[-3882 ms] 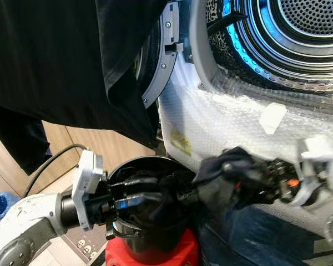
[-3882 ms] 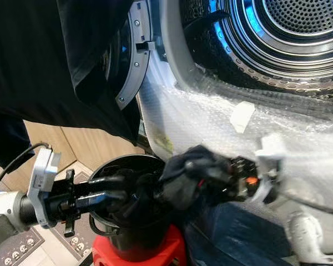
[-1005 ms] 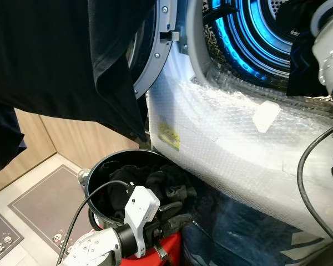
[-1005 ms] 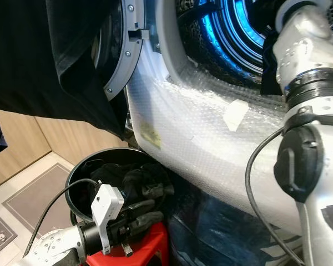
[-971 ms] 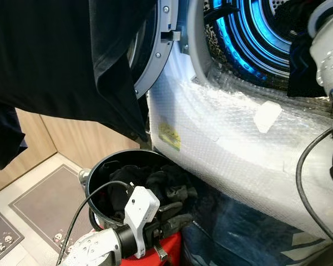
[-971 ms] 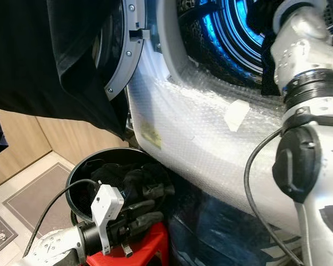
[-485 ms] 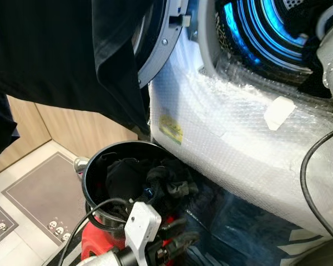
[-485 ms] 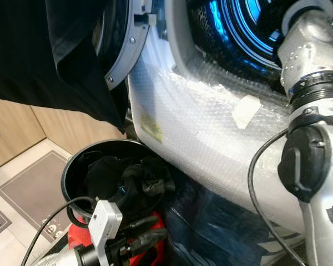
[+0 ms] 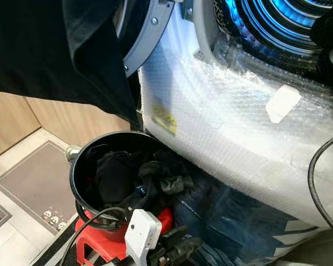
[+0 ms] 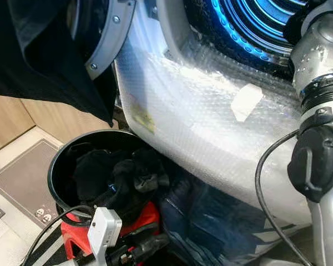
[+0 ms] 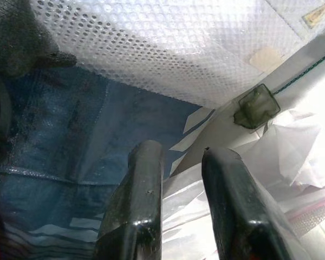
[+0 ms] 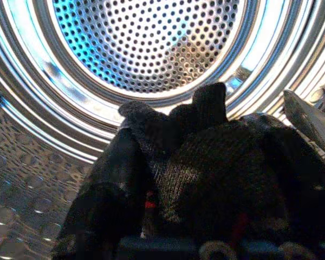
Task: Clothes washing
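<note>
Draping over the right end effector (image 12: 168,216), dark clothing (image 12: 216,162) sits inside the drum (image 12: 146,49).

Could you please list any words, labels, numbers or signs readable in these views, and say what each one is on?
No text can be read anywhere.
Yellowish sticker on the washing machine front, under bubble wrap: print too blurred to read.
White tape patch on the bubble wrap: blank.
Floor mat: small skull-like pictures along its edge, no words.
Tan label seen from the left wrist: too small to read.
</note>
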{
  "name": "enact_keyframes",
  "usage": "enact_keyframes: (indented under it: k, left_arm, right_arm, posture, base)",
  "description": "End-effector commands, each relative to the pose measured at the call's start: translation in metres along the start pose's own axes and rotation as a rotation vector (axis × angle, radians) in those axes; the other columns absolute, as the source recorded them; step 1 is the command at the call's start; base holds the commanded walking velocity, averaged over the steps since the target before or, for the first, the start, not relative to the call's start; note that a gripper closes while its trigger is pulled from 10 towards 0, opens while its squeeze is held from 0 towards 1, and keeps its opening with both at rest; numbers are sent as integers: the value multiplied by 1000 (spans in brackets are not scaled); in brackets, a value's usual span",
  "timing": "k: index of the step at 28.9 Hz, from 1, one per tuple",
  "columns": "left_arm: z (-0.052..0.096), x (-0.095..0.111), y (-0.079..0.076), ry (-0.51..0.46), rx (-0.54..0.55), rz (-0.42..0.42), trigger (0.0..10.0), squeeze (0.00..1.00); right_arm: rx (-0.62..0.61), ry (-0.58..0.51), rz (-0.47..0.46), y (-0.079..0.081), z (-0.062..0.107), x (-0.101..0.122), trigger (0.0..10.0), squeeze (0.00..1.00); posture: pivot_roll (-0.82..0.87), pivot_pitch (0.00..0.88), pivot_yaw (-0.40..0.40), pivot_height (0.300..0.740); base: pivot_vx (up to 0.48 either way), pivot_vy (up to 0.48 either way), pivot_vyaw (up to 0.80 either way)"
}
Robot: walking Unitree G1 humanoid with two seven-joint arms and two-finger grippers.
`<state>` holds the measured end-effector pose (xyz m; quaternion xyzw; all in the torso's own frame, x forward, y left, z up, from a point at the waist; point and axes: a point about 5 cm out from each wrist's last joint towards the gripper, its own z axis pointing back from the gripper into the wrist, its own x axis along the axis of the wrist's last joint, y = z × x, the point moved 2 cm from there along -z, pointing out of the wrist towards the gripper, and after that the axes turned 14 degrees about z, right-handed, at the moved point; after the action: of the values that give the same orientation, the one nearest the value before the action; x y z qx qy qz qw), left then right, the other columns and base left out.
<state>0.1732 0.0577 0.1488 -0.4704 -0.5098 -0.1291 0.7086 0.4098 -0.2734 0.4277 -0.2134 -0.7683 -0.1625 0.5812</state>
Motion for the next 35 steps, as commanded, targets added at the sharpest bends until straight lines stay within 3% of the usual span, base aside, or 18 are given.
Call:
enact_keyframes:
  k: [1, 23, 29, 33, 35]
  left_arm:
    - [-1, 1, -4, 2, -16, 16, 10000, 0]
    - [-10, 15, 7, 5, -46, -42, 10000, 0]
    - [-13, 16, 9, 7, -54, -49, 10000, 0]
    - [-15, 19, 10, 4, -73, -53, 10000, 0]
    - [-16, 20, 11, 5, -74, -56, 10000, 0]
  right_arm:
    - [-24, -17, 15, -10, -2, 8, 10000, 1000]
    - [-7, -85, 8, -20, -2, 33, 10000, 1000]
    - [32, -47, 127, -18, -3, 27, 10000, 1000]
    - [131, -42, 353, -8, -2, 18, 10000, 1000]
    - [157, -49, 393, -6, -2, 19, 10000, 1000]
  posture:
    - [11, 234, -132, 740]
    - [-8, 173, -93, 740]
    - [-19, 157, -84, 740]
    - [-31, 147, -77, 740]
    - [-35, 144, -75, 740]
  base:
    - [0, 0, 0]
    - [0, 0, 0]
    - [0, 0, 0]
    - [0, 0, 0]
    - [0, 0, 0]
